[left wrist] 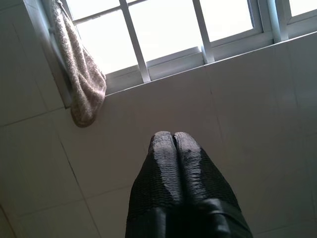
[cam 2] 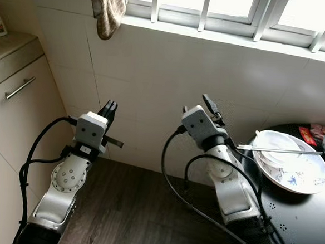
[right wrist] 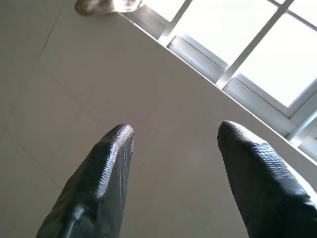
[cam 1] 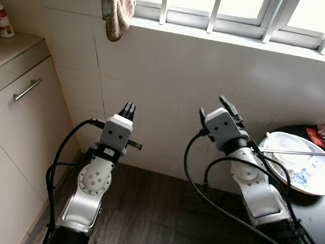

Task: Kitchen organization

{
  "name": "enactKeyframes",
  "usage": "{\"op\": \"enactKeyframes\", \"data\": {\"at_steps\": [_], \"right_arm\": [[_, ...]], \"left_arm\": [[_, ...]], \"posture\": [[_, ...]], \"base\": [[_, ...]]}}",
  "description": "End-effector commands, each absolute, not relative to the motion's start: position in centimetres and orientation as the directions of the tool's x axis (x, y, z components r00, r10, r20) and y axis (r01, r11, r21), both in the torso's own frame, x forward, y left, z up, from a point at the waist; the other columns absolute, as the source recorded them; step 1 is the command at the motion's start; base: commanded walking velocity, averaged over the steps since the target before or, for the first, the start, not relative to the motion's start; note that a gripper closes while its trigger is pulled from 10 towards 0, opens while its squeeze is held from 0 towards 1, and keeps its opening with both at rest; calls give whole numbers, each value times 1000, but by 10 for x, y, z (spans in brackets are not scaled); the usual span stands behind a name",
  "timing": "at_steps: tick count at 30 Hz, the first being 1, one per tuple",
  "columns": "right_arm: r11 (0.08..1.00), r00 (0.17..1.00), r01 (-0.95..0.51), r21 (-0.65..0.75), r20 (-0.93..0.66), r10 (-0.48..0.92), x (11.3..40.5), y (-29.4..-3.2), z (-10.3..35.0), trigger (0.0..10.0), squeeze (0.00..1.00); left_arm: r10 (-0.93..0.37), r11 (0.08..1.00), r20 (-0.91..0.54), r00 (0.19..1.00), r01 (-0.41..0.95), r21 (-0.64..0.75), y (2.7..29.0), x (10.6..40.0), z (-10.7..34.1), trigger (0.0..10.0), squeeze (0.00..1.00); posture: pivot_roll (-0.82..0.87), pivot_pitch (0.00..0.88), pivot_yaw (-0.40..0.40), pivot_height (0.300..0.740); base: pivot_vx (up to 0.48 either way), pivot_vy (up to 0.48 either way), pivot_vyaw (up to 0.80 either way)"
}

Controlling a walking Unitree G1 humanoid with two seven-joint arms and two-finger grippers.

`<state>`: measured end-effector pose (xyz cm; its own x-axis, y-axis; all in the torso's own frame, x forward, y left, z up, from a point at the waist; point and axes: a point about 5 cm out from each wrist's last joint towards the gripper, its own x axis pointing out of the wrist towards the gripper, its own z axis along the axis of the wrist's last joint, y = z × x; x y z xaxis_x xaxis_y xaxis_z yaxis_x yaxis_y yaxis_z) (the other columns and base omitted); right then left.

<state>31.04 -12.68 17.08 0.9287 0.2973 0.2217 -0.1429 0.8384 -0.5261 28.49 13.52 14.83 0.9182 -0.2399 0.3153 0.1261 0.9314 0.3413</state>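
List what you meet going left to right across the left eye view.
Bottle on the counter → cabinet handle → hanging cloth → left gripper, fingers together → right gripper, fingers apart → plate on the black table → red packet.

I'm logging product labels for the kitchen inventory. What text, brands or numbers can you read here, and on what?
No text is readable.
Bottle on the counter: red and white label, too small to read.
Red packet on the black table: print too blurred to read.
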Motion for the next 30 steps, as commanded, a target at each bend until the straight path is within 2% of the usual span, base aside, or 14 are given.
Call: {"op": "enactKeyframes", "data": {"at_steps": [1, 3, 4, 6, 10, 13, 17, 23, 30], "right_arm": [[879, 935, -107, -464, 254, 248, 308, -135, 176, 10000, 0], [928, 955, -39, -370, 261, 144, 307, -148, 176, 10000, 0], [928, 955, -39, -370, 261, 144, 307, -148, 176, 10000, 0], [970, 978, 60, -236, 206, -11, 306, -167, 167, 10000, 0], [981, 986, 108, -160, 147, -84, 304, -177, 158, 10000, 0], [982, 988, 98, -163, 131, -77, 302, -175, 155, 10000, 0], [974, 987, 88, -207, 147, -58, 301, -170, 156, 10000, 0], [957, 985, 35, -287, 172, 15, 299, -159, 159, 10000, 0], [945, 982, 18, -327, 181, 44, 298, -154, 159, 10000, 0]], "left_arm": [[-251, 931, 322, 913, 136, 339, 132, 286, 152, 10000, 0], [-241, 936, 319, 917, 133, 326, 134, 286, 151, 10000, 0], [-241, 936, 319, 917, 133, 326, 134, 286, 151, 10000, 0], [-239, 938, 301, 923, 140, 318, 134, 286, 148, 10000, 0], [-247, 936, 285, 926, 151, 319, 133, 287, 146, 10000, 0], [-249, 932, 287, 925, 148, 330, 132, 287, 146, 10000, 0], [-260, 923, 288, 922, 150, 353, 131, 287, 146, 10000, 0], [-272, 925, 299, 914, 162, 344, 130, 285, 147, 10000, 0], [-273, 927, 306, 912, 164, 337, 132, 284, 148, 10000, 0]], "posture": [[-35, 0, -76, 740], [-37, 0, -80, 740], [-37, 0, -80, 740], [-40, 0, -80, 740], [-43, 0, -78, 740], [-45, 0, -75, 740], [-45, 0, -74, 740], [-41, 0, -76, 740], [-41, 0, -75, 740]], "base": [[0, 0, 0], [0, 0, 0], [0, 0, 0], [0, 0, 0], [0, 240, 0], [0, 425, -533], [0, 0, -723], [0, 0, 0], [376, 0, 0]]}}
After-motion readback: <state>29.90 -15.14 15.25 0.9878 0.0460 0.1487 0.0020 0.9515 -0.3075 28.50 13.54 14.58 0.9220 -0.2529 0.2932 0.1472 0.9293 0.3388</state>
